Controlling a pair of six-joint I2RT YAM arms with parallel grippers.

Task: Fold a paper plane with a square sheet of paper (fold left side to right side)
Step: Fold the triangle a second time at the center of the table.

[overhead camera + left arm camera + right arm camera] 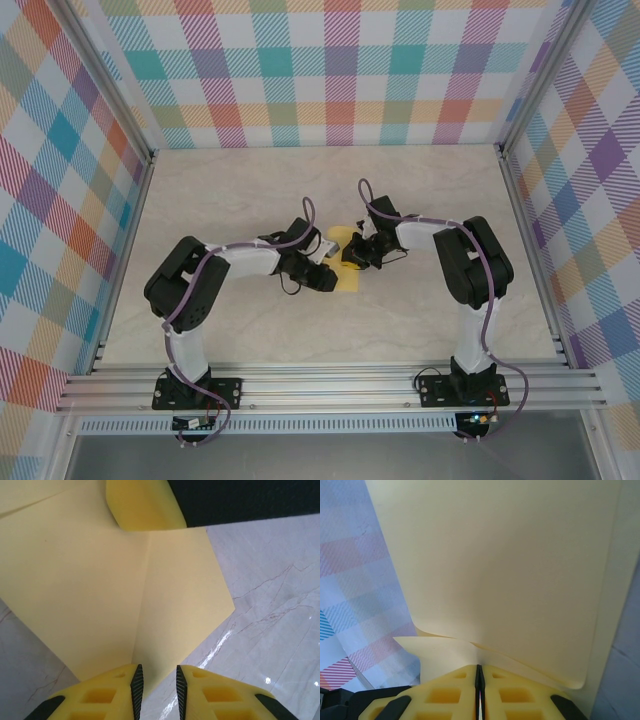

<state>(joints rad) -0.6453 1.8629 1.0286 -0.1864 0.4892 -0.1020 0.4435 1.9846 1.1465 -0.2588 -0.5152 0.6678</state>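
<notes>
Pinching the square sheet of paper (495, 570) between right jaws.

The top external camera hangs above and behind the arm bases (197, 388), looking steeply down over the whole table (250, 200). The wrist cameras ride behind the left gripper (159, 679) and right gripper (479, 672), facing along them, close to the square sheet of paper (342, 238) mid-table, which all three views share.

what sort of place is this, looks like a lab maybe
Probably a robot test cell, not a home: plaid panels wall in a marble-look tabletop, and an aluminium rail frame at its near edge carries the left arm and right arm.
</notes>
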